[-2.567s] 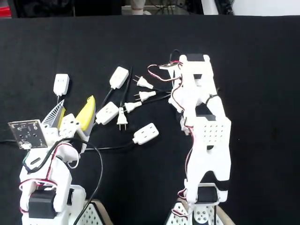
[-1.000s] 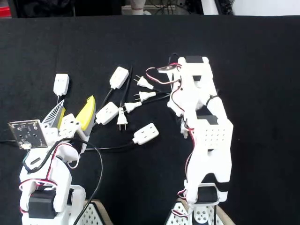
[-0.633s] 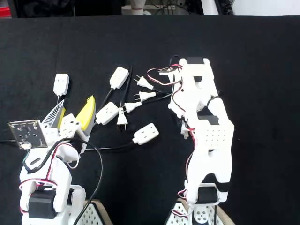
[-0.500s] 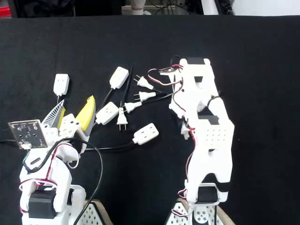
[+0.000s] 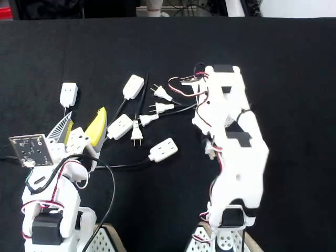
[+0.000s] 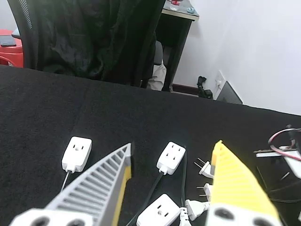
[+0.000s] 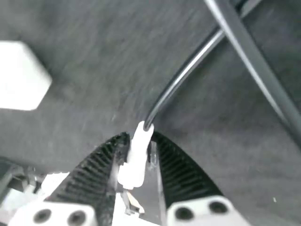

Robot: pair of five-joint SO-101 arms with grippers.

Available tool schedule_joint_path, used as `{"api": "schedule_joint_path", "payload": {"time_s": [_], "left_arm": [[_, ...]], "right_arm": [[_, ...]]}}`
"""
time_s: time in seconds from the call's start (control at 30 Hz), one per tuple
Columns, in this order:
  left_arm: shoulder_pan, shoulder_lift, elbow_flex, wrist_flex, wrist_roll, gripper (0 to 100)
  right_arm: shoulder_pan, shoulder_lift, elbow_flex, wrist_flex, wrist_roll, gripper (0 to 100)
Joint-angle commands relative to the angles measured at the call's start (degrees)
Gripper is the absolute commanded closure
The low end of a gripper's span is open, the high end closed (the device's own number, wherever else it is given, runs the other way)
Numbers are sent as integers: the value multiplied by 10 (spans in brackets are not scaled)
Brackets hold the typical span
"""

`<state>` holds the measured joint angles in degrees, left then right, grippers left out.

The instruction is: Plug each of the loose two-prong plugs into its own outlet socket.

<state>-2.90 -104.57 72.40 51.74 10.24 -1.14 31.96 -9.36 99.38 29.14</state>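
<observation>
Right wrist view: my right gripper [image 7: 138, 137] is clamped on a white plug [image 7: 131, 169] by its body, cord [image 7: 181, 82] trailing over the black cloth [image 7: 94, 70], prongs probably left clear for a socket; left gripper [image 6: 173, 146] gapes empty above an outlet [image 6: 171, 157].

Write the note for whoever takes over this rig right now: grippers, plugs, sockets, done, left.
Left gripper: open, above the table beside the sockets.
Right gripper: shut on a white plug with a black cord.
Four loose plugs lie among the sockets.
Done: one plug grasped; none seated.
To do: plug in the held one, then the rest.
</observation>
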Motion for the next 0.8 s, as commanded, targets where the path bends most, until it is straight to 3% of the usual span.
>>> {"api": "schedule_joint_path", "payload": {"time_s": [0.0, 0.17, 0.43, 0.77], "left_arm": [[-2, 2, -4, -11, -4, 731], [-1, 2, -4, -11, -4, 733], [0, 2, 5, -14, -4, 733], [0, 2, 5, -14, -3, 733]], "right_arm": [[3, -164, 71, -11, 18, 987], [-25, -342, 177, -68, 18, 987], [-166, -554, 296, -120, -25, 987], [-178, -731, 300, -59, -43, 987]]}}
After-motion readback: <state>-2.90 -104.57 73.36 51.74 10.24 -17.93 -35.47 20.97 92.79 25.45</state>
